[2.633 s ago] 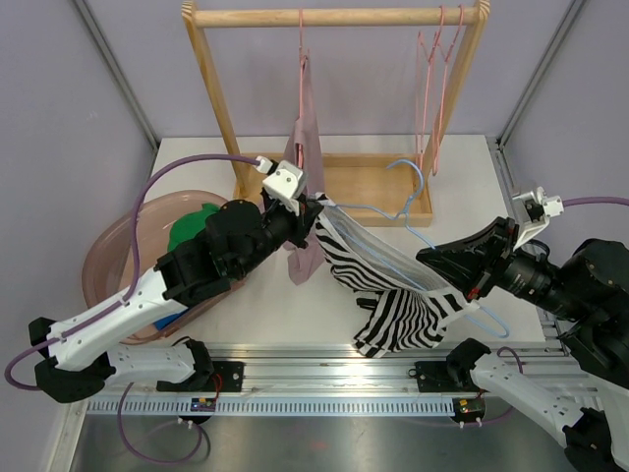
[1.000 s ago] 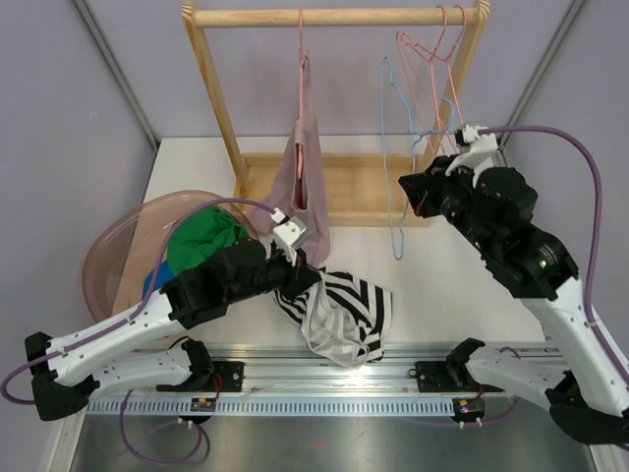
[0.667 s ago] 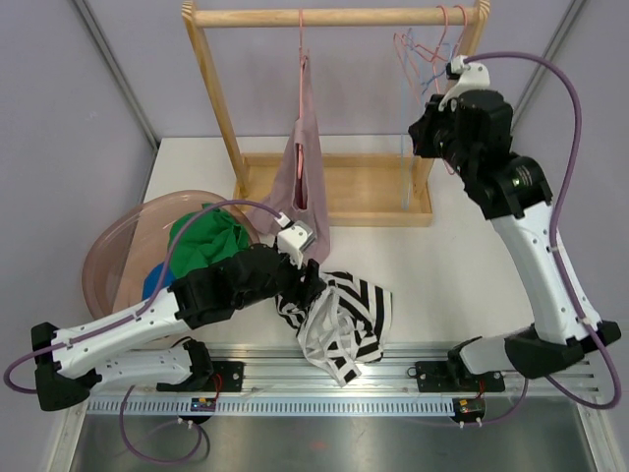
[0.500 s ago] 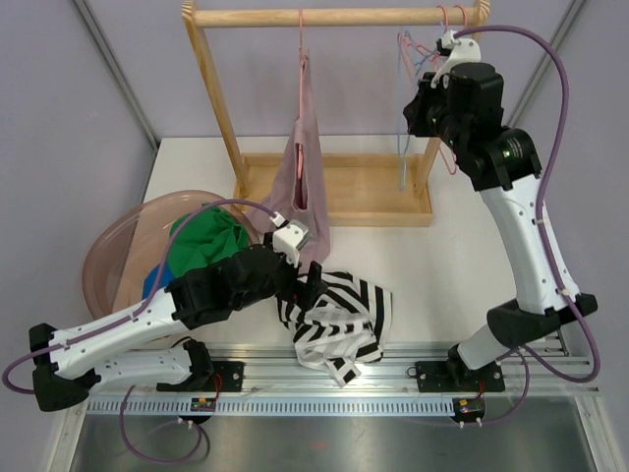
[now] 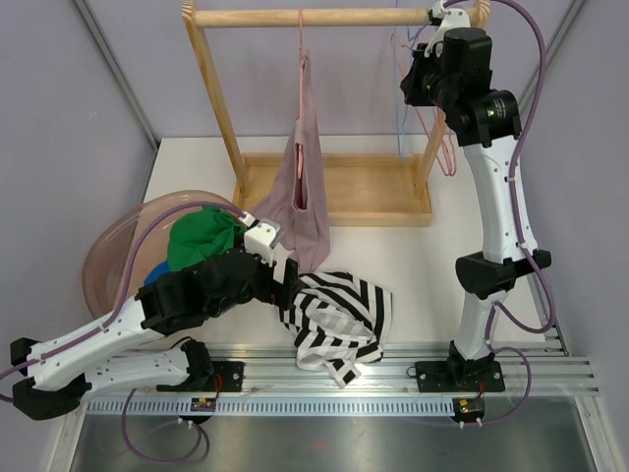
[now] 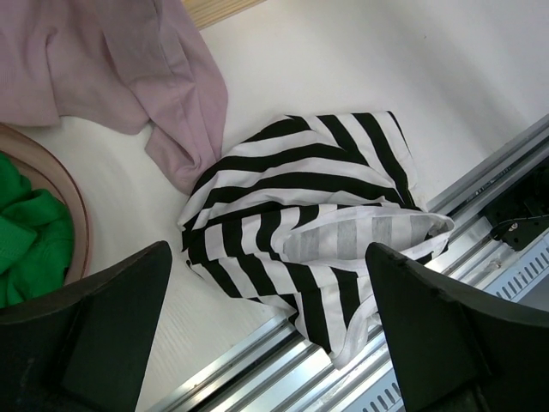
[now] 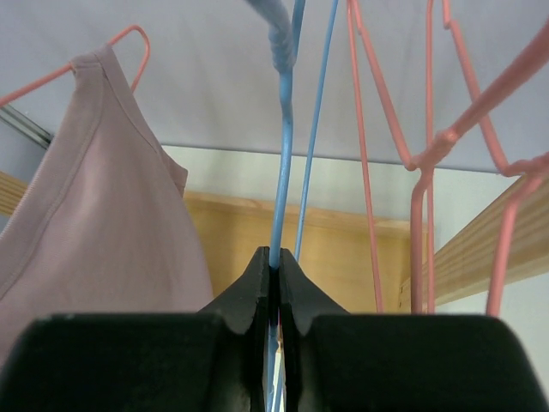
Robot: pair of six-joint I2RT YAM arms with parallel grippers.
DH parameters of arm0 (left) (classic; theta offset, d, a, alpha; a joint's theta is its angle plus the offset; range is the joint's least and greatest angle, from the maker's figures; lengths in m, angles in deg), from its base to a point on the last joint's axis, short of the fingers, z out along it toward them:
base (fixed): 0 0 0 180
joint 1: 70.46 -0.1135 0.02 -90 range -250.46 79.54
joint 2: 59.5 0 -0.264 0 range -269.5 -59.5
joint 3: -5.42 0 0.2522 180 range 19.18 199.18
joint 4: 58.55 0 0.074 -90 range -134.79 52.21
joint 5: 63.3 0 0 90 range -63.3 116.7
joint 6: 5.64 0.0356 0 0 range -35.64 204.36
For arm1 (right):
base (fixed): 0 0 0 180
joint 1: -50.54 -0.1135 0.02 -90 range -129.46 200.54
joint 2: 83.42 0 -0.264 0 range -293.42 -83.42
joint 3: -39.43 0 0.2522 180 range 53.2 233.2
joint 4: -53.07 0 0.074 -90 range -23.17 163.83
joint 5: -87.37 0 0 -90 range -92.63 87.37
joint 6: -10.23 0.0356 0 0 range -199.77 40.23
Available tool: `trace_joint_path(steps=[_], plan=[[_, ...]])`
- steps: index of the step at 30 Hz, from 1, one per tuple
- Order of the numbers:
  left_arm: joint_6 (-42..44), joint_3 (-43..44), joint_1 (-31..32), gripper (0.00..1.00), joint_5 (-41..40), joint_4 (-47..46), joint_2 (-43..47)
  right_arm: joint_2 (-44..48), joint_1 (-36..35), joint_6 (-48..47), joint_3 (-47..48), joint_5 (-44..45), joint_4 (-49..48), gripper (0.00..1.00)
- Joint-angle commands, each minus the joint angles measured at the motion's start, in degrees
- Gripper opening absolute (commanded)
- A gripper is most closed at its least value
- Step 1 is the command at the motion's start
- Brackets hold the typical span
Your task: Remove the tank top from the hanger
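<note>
At the far left, a pink see-through basin (image 5: 106, 258) is seen on the table (image 5: 432, 261); a green cloth (image 5: 201, 236) is piled in it, with something blue (image 5: 153, 279) beneath. The left gripper (image 6: 268, 257) is held well above the striped tank top (image 5: 339, 315) with its jaws spread wide and nothing between them. The tank top is off any hanger and lies crumpled on the table by the front rail (image 5: 393, 356). Its upper corner is touched by the hem of a pink top (image 5: 305, 192), which is hung from the wooden rack (image 5: 334, 17). At the upper right, the blue hanger (image 7: 283, 172) is clamped in the right gripper (image 7: 276, 268), beside the pink hangers (image 7: 422, 184).
</note>
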Motion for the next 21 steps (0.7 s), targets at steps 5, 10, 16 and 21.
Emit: trace_joint_path(steps=[5,10,16,21], plan=[[-1.24,-0.96,0.33,0.99,-2.54,-0.89,0.42,-0.42,0.73,-1.01,-1.45,-2.36,-1.43,0.0],[-1.59,-2.8,0.24,0.99,-0.18,-5.01,-0.9,3.96,0.81,-0.22,-5.92,-2.8,-3.44,0.18],[-2.65,-7.2,0.42,0.99,4.05,-15.38,-6.07,13.79,0.73,2.33,-16.29,-7.89,-7.22,0.75],[-1.42,-7.12,2.08,0.99,5.64,-21.71,-14.76,23.29,0.73,3.91,-28.33,-9.48,-11.52,0.99]])
